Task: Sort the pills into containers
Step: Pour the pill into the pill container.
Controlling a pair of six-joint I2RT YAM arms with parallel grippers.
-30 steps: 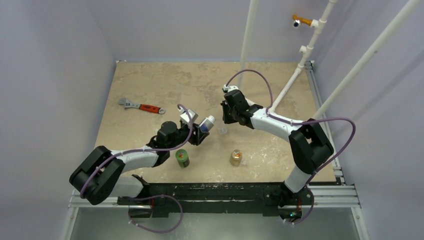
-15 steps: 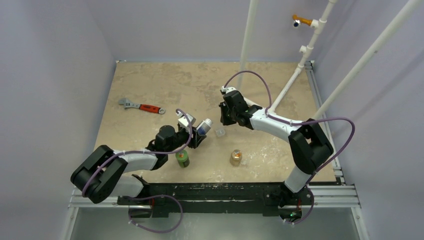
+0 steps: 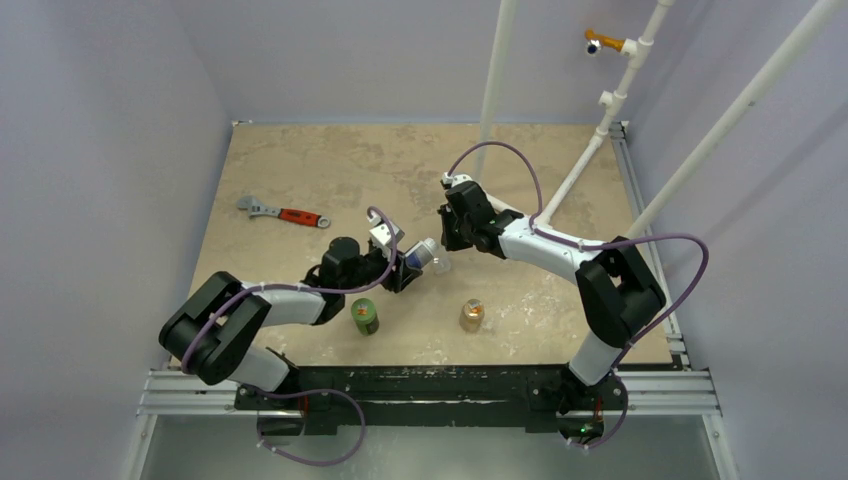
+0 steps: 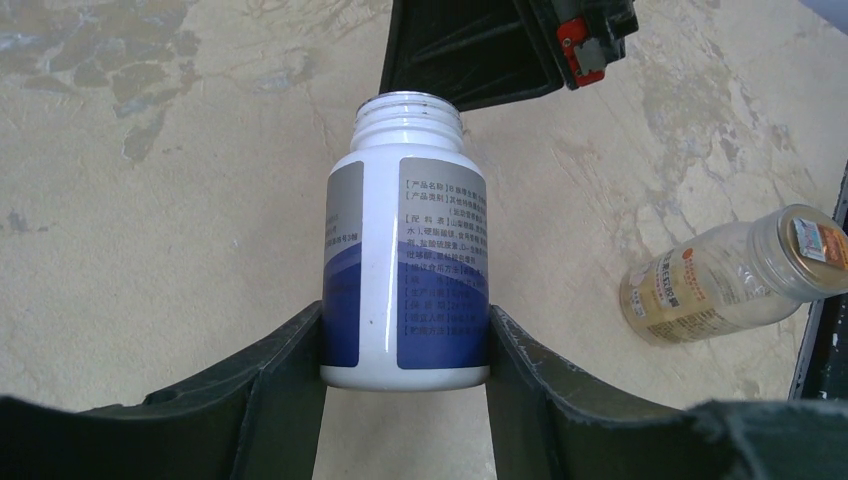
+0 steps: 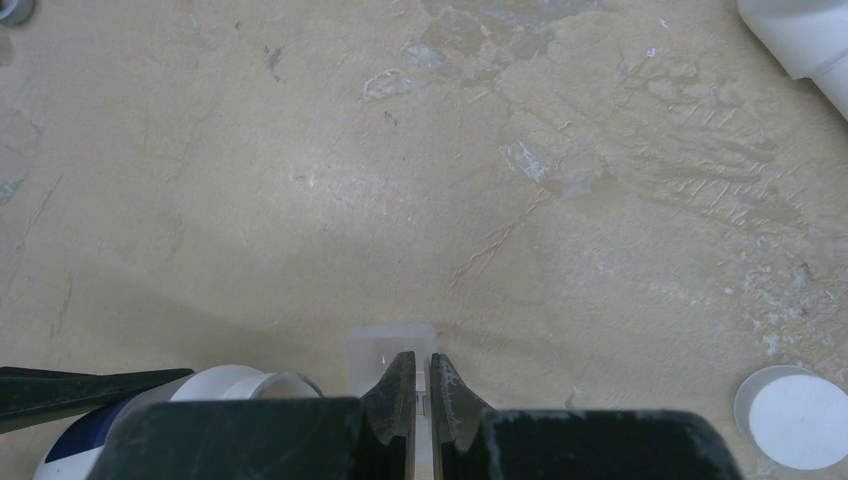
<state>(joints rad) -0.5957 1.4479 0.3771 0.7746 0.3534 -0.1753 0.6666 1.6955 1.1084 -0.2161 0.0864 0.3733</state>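
Note:
My left gripper [image 4: 405, 330] is shut on a white bottle with a blue label [image 4: 408, 270], gripped near its base. The bottle has no cap, and its open mouth [image 4: 410, 105] points at the right arm's black gripper body. From above, the bottle [image 3: 422, 254] lies tilted, its mouth next to the small clear container [image 3: 441, 263]. My right gripper [image 5: 421, 360] is shut on the near wall of that container [image 5: 385, 345], and the bottle's white rim [image 5: 245, 385] shows just left of it. No pills show in any view.
A green bottle [image 3: 365, 316] and a tan-orange bottle [image 3: 471, 315] stand near the front edge; the latter also shows as [image 4: 735, 275]. A red-handled wrench [image 3: 283, 212] lies far left. A white cap [image 5: 797, 415] rests on the table. White pipes [image 3: 497, 70] rise behind.
The left arm has swung the bottle to the right, bringing its mouth up against the clear container. The right gripper has stayed on the container, hardly moving.

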